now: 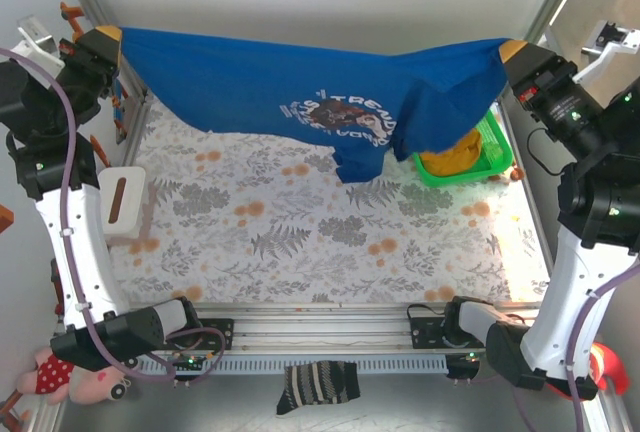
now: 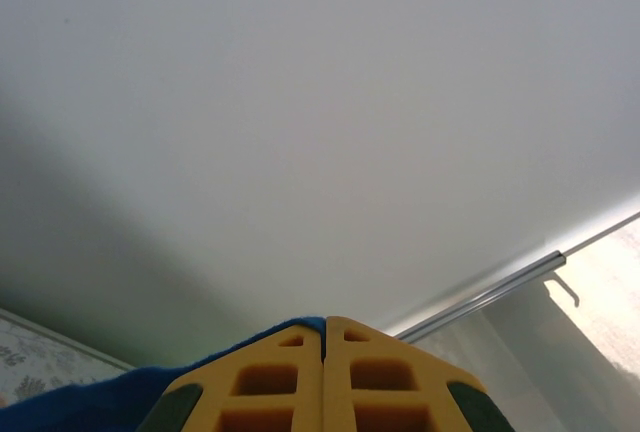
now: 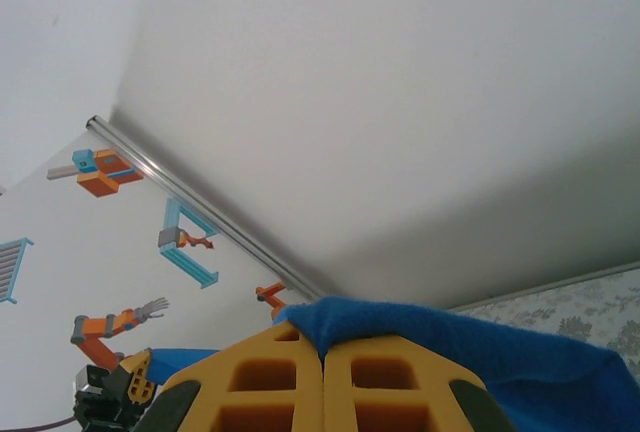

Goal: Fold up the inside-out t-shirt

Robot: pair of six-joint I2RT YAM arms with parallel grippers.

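Note:
The royal-blue t-shirt (image 1: 300,87) hangs stretched in the air across the back of the table, its white lettering and print facing the top camera. My left gripper (image 1: 118,40) holds its left corner, shut on the cloth, with a blue edge (image 2: 90,392) showing beside the yellow fingers (image 2: 270,377). My right gripper (image 1: 512,50) holds the right corner, shut, with blue cloth (image 3: 440,337) draped over its fingertips. The shirt's lower part sags toward the table near the green basket.
A green basket (image 1: 497,142) at the back right holds a mustard-yellow garment (image 1: 450,157), partly hidden by the shirt. A white block (image 1: 122,197) lies at the left on the floral tablecloth (image 1: 300,232). A striped sock (image 1: 318,387) lies at the front rail.

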